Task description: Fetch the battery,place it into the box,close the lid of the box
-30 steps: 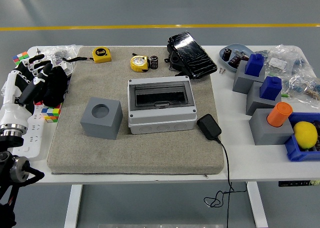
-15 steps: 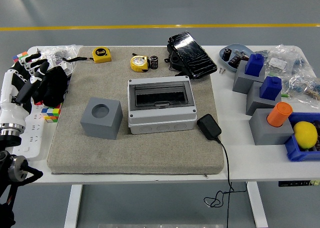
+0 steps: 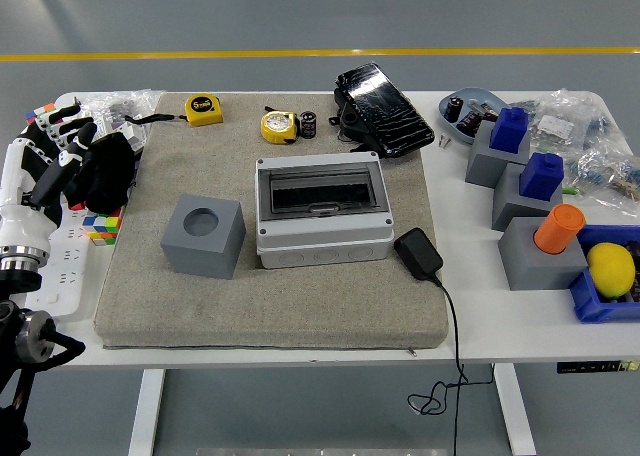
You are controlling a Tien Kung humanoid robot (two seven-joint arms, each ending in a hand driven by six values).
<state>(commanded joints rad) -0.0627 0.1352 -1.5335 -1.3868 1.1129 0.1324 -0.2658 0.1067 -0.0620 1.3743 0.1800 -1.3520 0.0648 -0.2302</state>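
A small black cylindrical battery (image 3: pixel 308 124) stands upright at the back of the grey mat (image 3: pixel 270 296), just right of a round yellow tape measure (image 3: pixel 279 126). The grey plastic box (image 3: pixel 322 238) sits mid-mat, its dark see-through lid (image 3: pixel 322 191) lying flat over the top. My left hand (image 3: pixel 62 146) hovers at the table's left edge with fingers spread and holding nothing, far from the battery and box. The right arm is out of view.
On the mat, a grey block with a round hole (image 3: pixel 203 236) stands left of the box and a black charger (image 3: pixel 419 254) with its cable lies to the right. Behind are a black pouch (image 3: pixel 382 109) and a bowl (image 3: pixel 495 98) of small parts. Grey-and-blue blocks (image 3: pixel 497 146) crowd the right side.
My left hand has stayed almost still, by the mat's left edge. Everything on the table stays where it was.
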